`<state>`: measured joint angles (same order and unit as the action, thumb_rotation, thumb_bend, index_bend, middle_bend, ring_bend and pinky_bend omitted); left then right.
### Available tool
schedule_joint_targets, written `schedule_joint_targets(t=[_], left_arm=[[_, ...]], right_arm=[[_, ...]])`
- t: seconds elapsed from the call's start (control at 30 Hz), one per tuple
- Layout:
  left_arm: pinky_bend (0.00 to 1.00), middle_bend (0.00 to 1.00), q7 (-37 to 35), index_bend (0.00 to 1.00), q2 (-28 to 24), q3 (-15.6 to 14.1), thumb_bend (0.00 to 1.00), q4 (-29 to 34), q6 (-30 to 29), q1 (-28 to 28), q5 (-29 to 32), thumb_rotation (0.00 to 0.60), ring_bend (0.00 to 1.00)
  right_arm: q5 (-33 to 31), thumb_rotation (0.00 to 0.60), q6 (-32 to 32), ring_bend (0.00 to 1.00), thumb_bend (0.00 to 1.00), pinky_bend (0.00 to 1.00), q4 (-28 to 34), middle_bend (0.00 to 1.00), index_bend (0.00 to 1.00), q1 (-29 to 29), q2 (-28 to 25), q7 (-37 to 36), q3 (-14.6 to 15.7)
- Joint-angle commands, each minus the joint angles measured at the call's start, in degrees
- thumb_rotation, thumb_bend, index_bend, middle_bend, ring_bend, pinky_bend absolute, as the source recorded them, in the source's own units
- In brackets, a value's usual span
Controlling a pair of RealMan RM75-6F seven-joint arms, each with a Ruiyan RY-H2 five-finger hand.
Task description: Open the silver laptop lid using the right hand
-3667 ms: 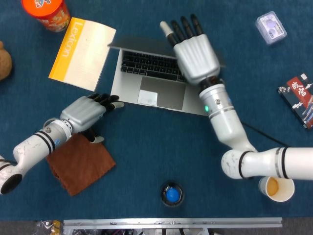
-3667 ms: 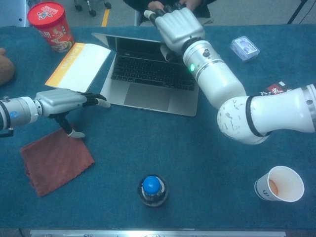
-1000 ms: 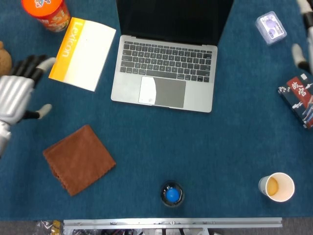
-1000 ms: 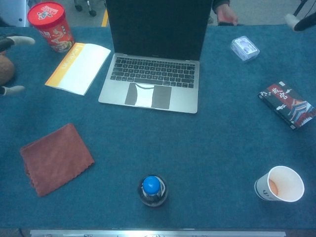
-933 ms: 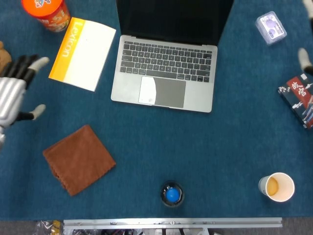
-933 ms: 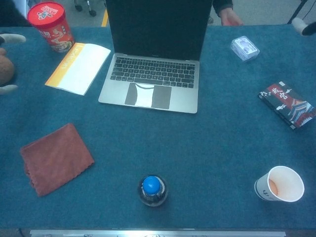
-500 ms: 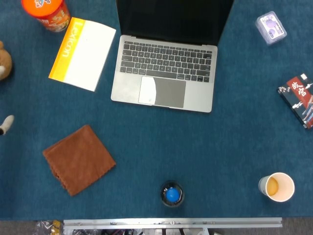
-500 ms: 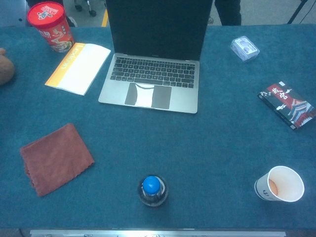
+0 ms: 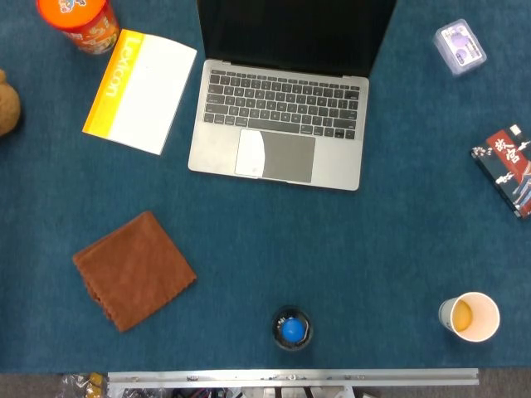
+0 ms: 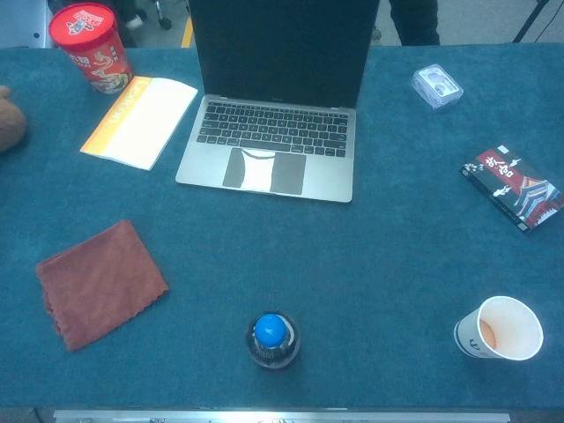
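The silver laptop (image 9: 278,124) (image 10: 269,150) stands at the back middle of the blue table with its lid raised upright. Its dark screen (image 9: 294,33) (image 10: 282,48) faces me and the keyboard and trackpad are exposed. Neither of my hands shows in the head view or the chest view.
A yellow-and-white booklet (image 9: 139,89) lies left of the laptop, a red canister (image 9: 79,21) behind it. A brown cloth (image 9: 134,269) sits front left, a blue-capped bottle (image 9: 291,329) front middle, a paper cup (image 9: 470,316) front right. A dark card box (image 9: 508,168) and a small clear box (image 9: 459,46) lie right.
Both hands have drawn out of view, the left off the left edge, the right off the right edge. The laptop's lid has gone from partly shut to upright.
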<state>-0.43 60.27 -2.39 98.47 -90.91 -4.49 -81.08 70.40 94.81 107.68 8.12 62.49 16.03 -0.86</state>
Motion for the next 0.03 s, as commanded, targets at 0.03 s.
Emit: schedule_joint_targets(t=[0.03], left_arm=[[0.05, 0.08, 0.26, 0.11, 0.16, 0.35, 0.22, 0.01, 0.02, 0.33, 0.06, 0.600, 0.02]], right_arm=[[0.24, 0.600, -0.52, 0.00, 0.33, 0.05, -0.13, 0.10, 0.02, -0.35, -0.17, -0.17, -0.41]])
